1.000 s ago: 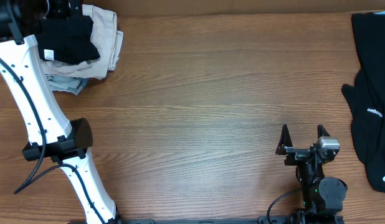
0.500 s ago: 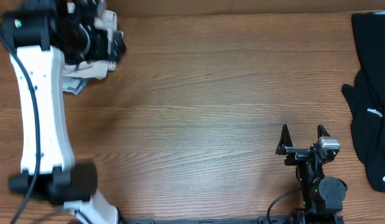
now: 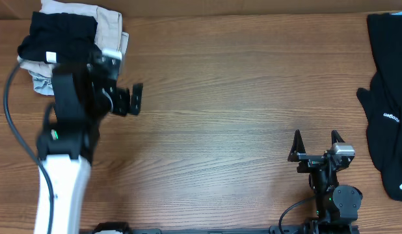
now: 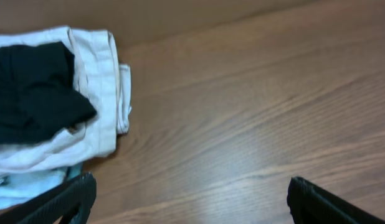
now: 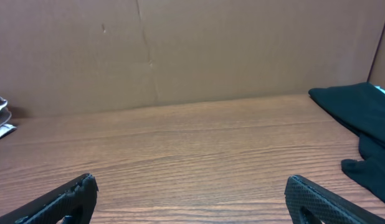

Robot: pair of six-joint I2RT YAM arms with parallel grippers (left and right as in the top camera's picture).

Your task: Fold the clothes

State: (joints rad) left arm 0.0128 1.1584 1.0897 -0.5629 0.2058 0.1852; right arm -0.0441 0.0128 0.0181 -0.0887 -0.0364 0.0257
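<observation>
At the far left corner of the table [image 3: 220,84], the folded black T-shirt [image 3: 61,32] lay on top of a stack of beige garments [image 3: 110,29], its white label [image 3: 51,57] showing at the near edge. A second earlier the left arm had been stretched over that stack. It had since drawn back, and the left hand [image 3: 131,101] hung just near and right of the stack, touching none of it. In the left wrist view, this hand [image 4: 189,199] had its fingers spread wide over bare wood with nothing between them. The shirt [image 4: 30,87] and the beige stack [image 4: 96,81] sat together at the upper left. This suggested that the shirt had been delivered and let go, so that garment was probably finished.

The right hand [image 3: 315,140] had not moved. It sat low at the near edge with its fingers also wide apart and empty. At the far right edge, a heap of black clothes [image 3: 389,78] lay unfolded, and was likely next.
</observation>
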